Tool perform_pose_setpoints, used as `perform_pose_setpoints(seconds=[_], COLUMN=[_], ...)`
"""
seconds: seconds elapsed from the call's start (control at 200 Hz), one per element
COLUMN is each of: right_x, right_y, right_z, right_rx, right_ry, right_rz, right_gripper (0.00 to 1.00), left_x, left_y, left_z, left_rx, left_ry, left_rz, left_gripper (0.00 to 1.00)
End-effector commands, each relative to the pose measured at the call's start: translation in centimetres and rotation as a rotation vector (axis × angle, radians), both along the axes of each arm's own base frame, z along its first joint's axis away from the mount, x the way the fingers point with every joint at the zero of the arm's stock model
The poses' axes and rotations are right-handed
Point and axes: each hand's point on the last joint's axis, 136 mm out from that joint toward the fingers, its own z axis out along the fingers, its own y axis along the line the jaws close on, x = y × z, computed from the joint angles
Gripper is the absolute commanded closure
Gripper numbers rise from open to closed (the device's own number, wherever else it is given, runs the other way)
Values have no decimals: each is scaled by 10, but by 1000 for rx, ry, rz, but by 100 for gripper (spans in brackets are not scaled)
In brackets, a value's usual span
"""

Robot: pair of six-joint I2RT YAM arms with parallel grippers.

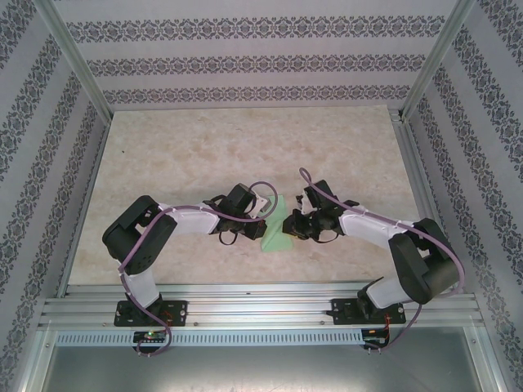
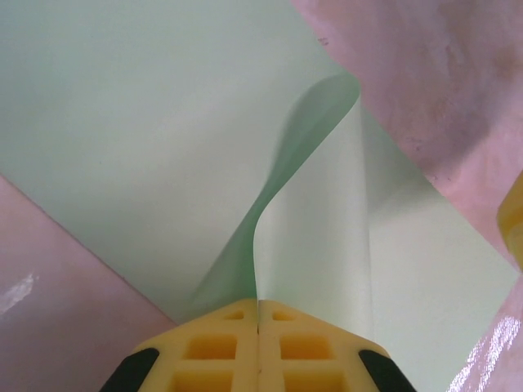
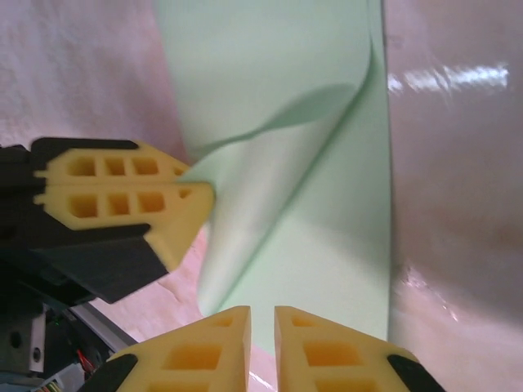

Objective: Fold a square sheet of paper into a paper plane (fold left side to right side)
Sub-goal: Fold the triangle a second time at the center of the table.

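The light green sheet of paper (image 1: 276,229) lies on the table between both arms, folded to a narrow strip. My left gripper (image 2: 259,304) is shut on one flap of the paper (image 2: 315,237) and holds it curled up off the layer below (image 2: 139,122). In the right wrist view that raised flap (image 3: 261,196) runs to the left gripper's yellow fingers (image 3: 176,204). My right gripper (image 3: 261,314) hovers over the paper's near edge, slightly open with nothing between its fingers. From above, the two grippers (image 1: 260,214) (image 1: 292,224) flank the paper. A pointed paper plane is out of view.
The marbled beige table (image 1: 245,147) stretches bare beyond the arms. Patterned walls (image 1: 245,65) and metal posts (image 1: 73,61) close in three sides. An aluminium rail (image 1: 261,298) carries both arm bases along the front edge.
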Motion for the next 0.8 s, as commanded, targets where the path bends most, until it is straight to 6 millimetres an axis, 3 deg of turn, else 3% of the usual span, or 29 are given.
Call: perform_pose_setpoints(seconds=[0.0,0.42,0.794], right_x=[15,36,32], right_y=[12,43,35], right_z=[9,5,-19], right_rx=[34,83,18], right_ry=[-37,-38,12], right_rz=[-25,-49,-94], right_gripper=[86,90,91], left_x=[0,-1,1], left_y=[7,4,-2], left_z=[-7,-8,-5], left_rx=[9,1,-25], left_ry=[6,9,6], left_rz=[1,-4,-13], left_gripper=[93,93,92])
